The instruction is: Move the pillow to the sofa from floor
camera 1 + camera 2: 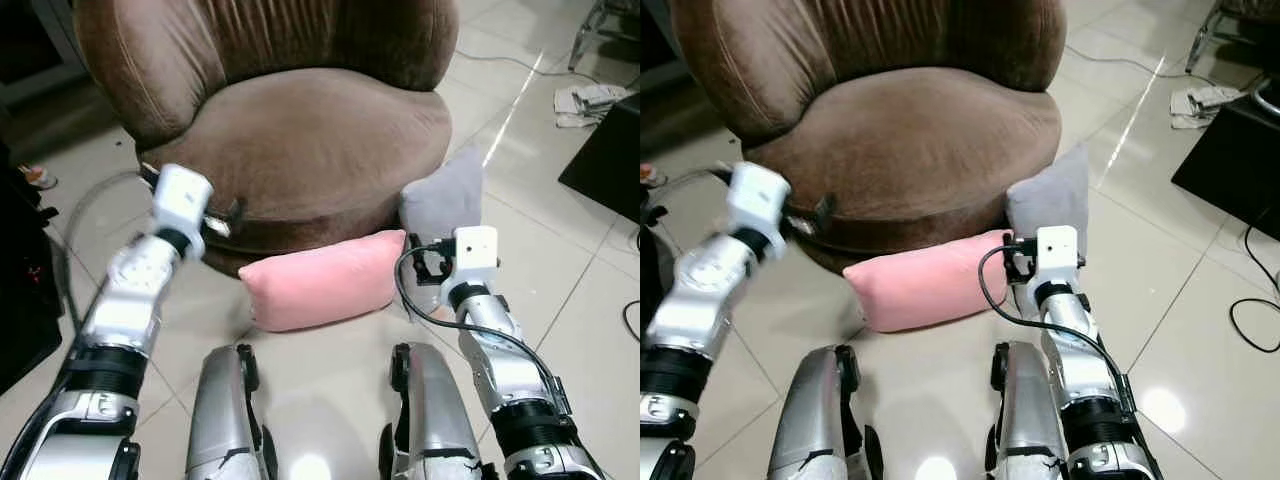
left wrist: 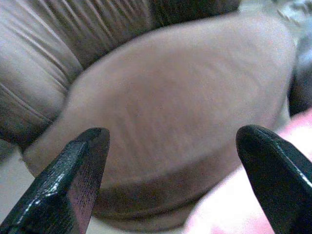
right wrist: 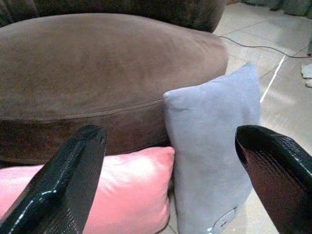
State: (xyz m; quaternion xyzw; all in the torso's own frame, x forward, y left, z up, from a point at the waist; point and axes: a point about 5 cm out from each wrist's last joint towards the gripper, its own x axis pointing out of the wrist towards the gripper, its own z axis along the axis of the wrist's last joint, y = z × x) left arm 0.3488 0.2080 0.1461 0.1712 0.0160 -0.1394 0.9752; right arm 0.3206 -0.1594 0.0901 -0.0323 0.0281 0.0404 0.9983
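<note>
While the pink pillow [image 1: 325,280] lies on the floor [image 1: 560,270] against the sofa [image 1: 300,140] base, both the left gripper [image 2: 170,180] and right gripper [image 3: 170,180] hover spread, empty; the adjacent grey pillow [image 3: 214,146] risks a mistaken grasp.

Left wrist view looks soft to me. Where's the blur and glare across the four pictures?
Left wrist view: brown sofa smeared, pink pillow washed out at the corner, left gripper fingertips sharp. Right wrist view: crisp on the grey pillow, right gripper open. Left eye view: white glare streak on the floor tiles and a bright spot low between the legs. Right eye view: left arm slightly blurred.
</note>
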